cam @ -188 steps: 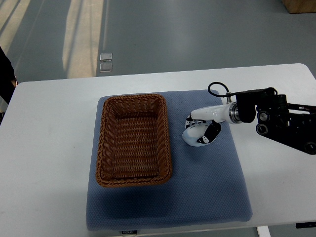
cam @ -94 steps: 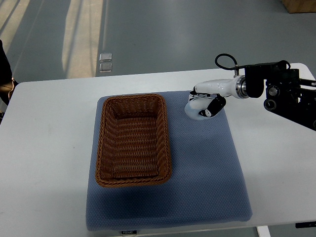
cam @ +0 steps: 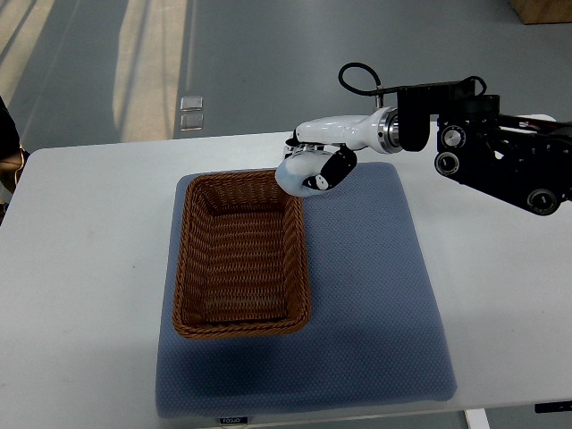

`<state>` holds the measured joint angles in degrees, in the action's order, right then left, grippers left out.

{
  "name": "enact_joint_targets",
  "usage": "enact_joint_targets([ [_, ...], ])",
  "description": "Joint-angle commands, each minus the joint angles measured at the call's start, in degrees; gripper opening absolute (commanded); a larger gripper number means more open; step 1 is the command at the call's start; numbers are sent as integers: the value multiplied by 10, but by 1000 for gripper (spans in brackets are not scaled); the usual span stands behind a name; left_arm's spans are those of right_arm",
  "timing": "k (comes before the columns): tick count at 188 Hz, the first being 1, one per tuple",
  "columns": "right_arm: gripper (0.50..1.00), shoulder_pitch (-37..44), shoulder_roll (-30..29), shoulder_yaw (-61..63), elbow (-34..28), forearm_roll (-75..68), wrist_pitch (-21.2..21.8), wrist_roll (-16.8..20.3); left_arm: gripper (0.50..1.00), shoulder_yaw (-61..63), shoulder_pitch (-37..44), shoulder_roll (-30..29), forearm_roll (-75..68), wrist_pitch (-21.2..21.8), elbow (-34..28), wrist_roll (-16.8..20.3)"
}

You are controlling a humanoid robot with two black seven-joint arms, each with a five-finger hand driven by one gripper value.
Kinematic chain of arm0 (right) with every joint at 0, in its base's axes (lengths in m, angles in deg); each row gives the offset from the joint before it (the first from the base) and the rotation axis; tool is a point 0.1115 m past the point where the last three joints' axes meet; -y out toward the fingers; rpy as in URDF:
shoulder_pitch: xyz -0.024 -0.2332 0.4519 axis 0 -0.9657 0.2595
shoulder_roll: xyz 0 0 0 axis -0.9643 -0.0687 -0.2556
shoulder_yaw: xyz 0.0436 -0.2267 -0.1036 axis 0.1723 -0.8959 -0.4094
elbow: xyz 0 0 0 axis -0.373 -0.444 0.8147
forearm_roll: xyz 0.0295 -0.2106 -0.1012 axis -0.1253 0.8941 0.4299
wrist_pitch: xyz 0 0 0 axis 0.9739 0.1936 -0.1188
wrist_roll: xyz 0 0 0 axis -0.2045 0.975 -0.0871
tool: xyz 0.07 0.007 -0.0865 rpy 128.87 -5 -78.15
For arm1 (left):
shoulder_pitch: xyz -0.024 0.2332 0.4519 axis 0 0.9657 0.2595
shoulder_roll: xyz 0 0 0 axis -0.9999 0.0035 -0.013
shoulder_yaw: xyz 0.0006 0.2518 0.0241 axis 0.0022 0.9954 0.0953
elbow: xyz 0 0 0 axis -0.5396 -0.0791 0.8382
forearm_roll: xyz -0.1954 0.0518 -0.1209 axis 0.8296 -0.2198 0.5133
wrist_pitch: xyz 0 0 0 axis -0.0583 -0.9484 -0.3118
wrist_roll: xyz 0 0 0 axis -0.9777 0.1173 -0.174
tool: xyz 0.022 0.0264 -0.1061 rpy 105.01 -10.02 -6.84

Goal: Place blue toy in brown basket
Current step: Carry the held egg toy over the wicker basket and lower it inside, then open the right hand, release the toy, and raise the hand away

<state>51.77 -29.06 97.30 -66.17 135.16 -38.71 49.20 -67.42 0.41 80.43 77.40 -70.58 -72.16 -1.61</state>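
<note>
My right hand [cam: 308,172] is shut on the blue toy [cam: 293,176], a pale blue lump that peeks out under the white and black fingers. The hand hangs above the far right corner of the brown wicker basket [cam: 241,255], lifted off the mat. The basket is rectangular and holds nothing that I can see. The right arm [cam: 483,152] reaches in from the right edge. No left arm shows.
The basket rests on a blue-grey mat [cam: 375,304] laid on a white table [cam: 80,268]. Grey floor lies beyond the table's far edge. A dark shape [cam: 7,125] sits at the left edge of the picture.
The right hand has lifted the toy off the mat and carried it back and left, from right of the basket to over the basket's far right corner.
</note>
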Motion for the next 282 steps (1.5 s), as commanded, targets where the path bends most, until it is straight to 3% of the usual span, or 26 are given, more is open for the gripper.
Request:
enact_joint_targets([
  [1, 554, -13, -32, 0, 0, 1, -5, -1, 1000, 0, 0, 0, 0, 0, 0, 0],
  [104, 562, -79, -138, 0, 36, 11, -28, -1, 1000, 0, 0, 0, 0, 0, 0, 0],
  [146, 574, -96, -152, 0, 48, 12, -43, -1, 1000, 0, 0, 0, 0, 0, 0, 0],
  [162, 619, -101, -155, 1, 49, 12, -49, -2, 1000, 0, 0, 0, 0, 0, 0, 0],
  [174, 739, -106, -158, 1, 49, 11, -54, -2, 1000, 0, 0, 0, 0, 0, 0, 0],
  [184, 782, -109, -159, 1, 52, 11, -54, -2, 1000, 0, 0, 0, 0, 0, 0, 0],
  [263, 862, -110, -156, 11, 52, 3, -54, -3, 1000, 0, 0, 0, 0, 0, 0, 0],
  [282, 901, -109, -154, 37, 51, 1, -54, -13, 1000, 0, 0, 0, 0, 0, 0, 0],
])
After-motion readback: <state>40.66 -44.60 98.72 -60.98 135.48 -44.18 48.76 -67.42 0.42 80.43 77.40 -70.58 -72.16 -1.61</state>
